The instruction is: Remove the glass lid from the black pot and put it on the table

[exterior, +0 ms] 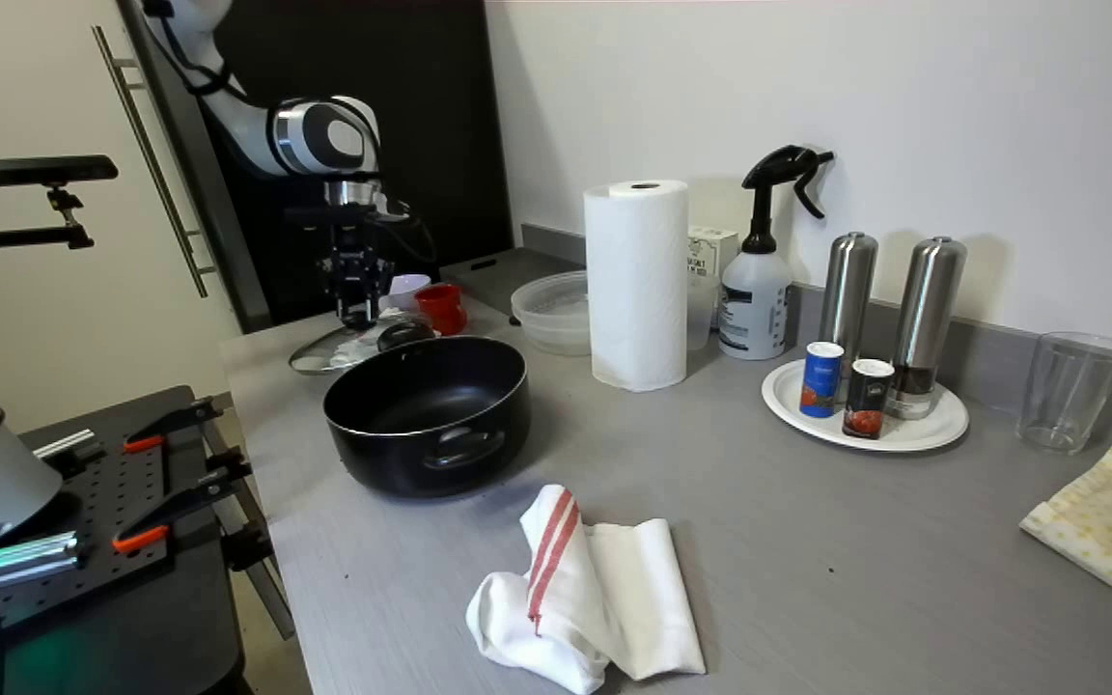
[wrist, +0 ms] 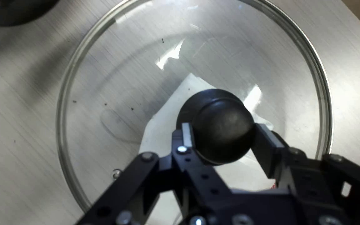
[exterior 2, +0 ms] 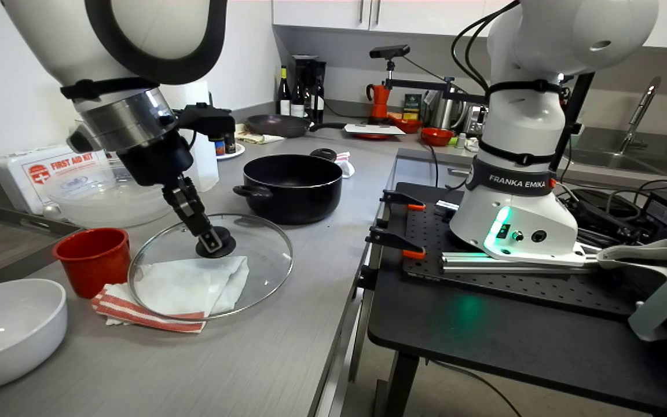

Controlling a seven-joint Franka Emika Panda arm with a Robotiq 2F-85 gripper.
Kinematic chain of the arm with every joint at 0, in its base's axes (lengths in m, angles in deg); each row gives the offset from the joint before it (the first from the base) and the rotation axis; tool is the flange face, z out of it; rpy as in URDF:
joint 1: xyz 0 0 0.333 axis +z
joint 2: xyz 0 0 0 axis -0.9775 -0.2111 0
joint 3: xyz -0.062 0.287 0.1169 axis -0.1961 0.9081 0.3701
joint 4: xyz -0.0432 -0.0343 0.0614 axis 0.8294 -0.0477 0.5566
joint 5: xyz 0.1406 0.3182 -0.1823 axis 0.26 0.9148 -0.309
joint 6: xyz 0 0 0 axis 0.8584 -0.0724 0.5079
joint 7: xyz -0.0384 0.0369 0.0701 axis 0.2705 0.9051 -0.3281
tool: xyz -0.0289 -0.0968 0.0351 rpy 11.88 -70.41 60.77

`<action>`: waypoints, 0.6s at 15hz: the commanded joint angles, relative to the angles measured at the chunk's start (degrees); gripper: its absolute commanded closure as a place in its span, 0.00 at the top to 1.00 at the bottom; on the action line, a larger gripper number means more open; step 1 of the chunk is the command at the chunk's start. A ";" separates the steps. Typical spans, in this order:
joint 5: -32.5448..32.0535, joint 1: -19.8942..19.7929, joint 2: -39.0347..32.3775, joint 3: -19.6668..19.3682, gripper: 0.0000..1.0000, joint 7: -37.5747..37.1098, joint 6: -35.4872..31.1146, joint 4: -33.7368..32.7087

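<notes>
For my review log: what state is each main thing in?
Black pot: upright, uncovered
Gripper: closed on the knob
Glass lid: off the black pot, over a striped cloth; contact with table unclear
Paper-towel roll: upright
Spray bottle: upright
Red cup: upright
White bowl: upright
Base light: lit green

Steel mills (exterior: 932, 299), canisters (exterior: 820, 381) on white plate (exterior: 952, 415); red cup (exterior 2: 96, 266) near white bowl (exterior 2: 21, 350); paper-towel roll (exterior: 638, 290) upright.
</notes>
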 commanded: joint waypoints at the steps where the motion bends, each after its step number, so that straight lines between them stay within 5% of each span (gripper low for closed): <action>1: 1.14 -0.42 -0.05 0.00 0.24 2.00 0.71 -1.16; 4: 1.21 -0.67 0.11 0.02 0.24 2.09 0.68 -1.02; 5: 1.23 -0.72 0.14 0.00 0.62 2.08 0.67 -0.99; 6: 1.28 -0.78 0.17 0.01 0.75 2.15 0.72 -0.96; 9: 1.39 -0.88 0.30 0.02 0.95 2.23 0.68 -1.11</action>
